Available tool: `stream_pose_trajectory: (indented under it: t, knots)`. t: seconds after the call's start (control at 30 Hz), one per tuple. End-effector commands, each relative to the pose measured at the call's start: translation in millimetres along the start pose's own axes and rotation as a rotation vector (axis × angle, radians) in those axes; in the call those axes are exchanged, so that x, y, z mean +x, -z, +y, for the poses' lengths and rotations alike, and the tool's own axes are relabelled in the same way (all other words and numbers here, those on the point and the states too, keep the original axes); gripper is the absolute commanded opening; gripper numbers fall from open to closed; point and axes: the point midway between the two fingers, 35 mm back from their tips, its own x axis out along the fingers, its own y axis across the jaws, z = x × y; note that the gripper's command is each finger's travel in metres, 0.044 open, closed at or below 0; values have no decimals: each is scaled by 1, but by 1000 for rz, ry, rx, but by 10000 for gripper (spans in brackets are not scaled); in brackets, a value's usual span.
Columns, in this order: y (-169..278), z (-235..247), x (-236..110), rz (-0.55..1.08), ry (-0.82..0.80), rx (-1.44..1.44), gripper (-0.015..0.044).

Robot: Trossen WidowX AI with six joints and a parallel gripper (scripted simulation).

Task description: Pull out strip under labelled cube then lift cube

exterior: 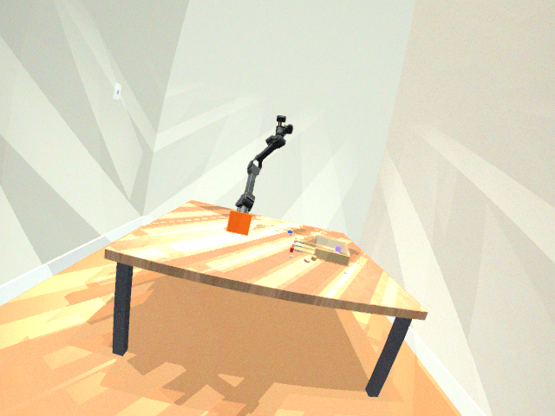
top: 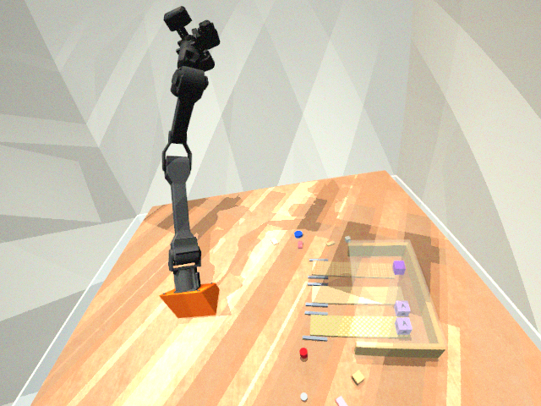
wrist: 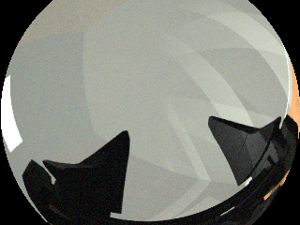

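Note:
Three purple cubes sit at the right ends of three flat strips inside a low tan walled enclosure (top: 400,349) (exterior: 330,256). The far cube (top: 398,266) on the chequered tan strip (top: 349,268) shows no mark. The middle cube (top: 402,307) on the pale cream strip (top: 345,295) and the near cube (top: 403,325) on the yellow chequered strip (top: 349,326) each show a dark mark on top. My gripper (top: 199,32) (exterior: 283,123) (wrist: 171,127) is open and empty. It is raised high above the arm's orange base (top: 190,299) (exterior: 238,222), far from the strips, and the wrist view shows only wall.
Short grey-blue bars (top: 316,304) lie by the strips' left ends. Small loose pieces lie around: a blue disc (top: 298,233), a pink block (top: 300,244), a red cylinder (top: 303,352), a yellow tile (top: 357,376) and a white disc (top: 303,396). The table edge runs close behind the enclosure.

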Motion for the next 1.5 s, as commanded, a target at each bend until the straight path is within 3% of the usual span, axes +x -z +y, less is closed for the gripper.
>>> stream_pose_trajectory:
  t: [0.0,0.17,0.4,0.63,0.87,1.03,1.2,1.33,1.47]
  knots:
    - [-2,1,-1,-8,-4,11,400]
    - [-59,28,-34,-203,-137,299,400]
    - [-143,52,-113,-454,-438,781,400]
    - [-208,49,-216,-610,-846,1257,400]
    - [-245,20,-326,-641,-1347,1674,400]
    - [-254,-14,-404,-570,-1771,1915,400]
    - [-246,-59,-478,-395,-2249,2076,400]
    - [-229,-100,-530,-159,-2662,2114,400]
    - [-203,-143,-575,183,-3085,2034,400]
